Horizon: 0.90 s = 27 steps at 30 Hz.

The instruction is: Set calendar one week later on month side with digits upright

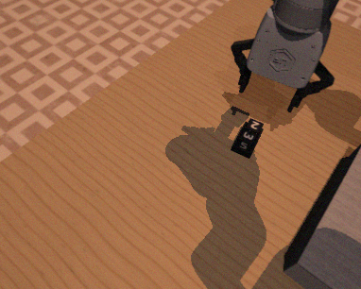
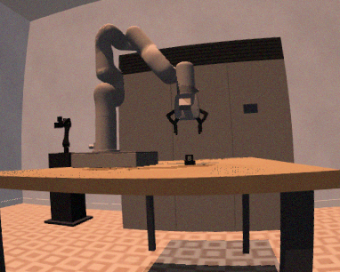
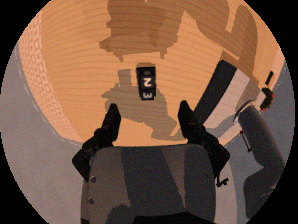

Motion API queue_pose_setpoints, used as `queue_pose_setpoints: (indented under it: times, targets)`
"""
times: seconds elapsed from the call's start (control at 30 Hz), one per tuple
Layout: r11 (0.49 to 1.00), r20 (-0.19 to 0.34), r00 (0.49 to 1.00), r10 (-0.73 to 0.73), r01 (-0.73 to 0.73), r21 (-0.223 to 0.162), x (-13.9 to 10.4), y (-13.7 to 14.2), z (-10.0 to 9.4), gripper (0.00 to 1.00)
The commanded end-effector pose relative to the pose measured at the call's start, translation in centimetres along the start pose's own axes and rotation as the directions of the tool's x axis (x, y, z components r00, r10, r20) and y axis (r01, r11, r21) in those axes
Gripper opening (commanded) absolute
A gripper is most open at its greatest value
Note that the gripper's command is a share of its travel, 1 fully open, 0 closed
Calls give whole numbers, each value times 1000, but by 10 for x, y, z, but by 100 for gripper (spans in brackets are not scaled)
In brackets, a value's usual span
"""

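Observation:
The small black calendar shows two dark cubes side by side from above. One cube (image 1: 255, 125) (image 3: 147, 82) has a white 2 on its top. The other cube (image 1: 248, 136) (image 3: 147, 95) has a white 3 on its top and a dimmer 5 on its end face in the top view. The exterior view shows a light digit on the calendar's (image 2: 190, 158) near end, too small to read. The black tray is hard to tell from the cubes, and the long sides' digits are not readable. My gripper (image 1: 266, 100) (image 2: 188, 132) (image 3: 148, 109) is wide open and empty, above the calendar, touching nothing.
The grey base block (image 1: 337, 212) (image 2: 104, 159) stands on the wooden table (image 1: 82, 189) (image 2: 255, 178), to the right of the calendar in the top view. The arm's shadow falls around the calendar. The table's edge runs along the left in the top view.

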State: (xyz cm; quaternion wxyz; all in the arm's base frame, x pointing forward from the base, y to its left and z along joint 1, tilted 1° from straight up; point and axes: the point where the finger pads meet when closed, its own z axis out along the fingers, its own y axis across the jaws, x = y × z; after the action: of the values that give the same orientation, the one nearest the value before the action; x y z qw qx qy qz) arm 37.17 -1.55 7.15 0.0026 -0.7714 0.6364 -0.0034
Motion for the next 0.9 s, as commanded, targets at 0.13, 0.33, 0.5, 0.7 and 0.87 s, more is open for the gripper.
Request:
queue_pose_setpoints:
  times: [0.13,0.33,0.5,0.7,0.87]
  targets:
    - [1000,-1,1000,0,0,4,0,-1,-9,100]
    - [1000,-1,1000,0,0,4,0,-1,-30,100]
    - [1000,-1,1000,0,0,4,0,-1,-51,100]
    - [1000,-1,1000,0,0,4,0,-1,-63,100]
    - [1000,-1,1000,0,0,4,0,-1,-69,100]
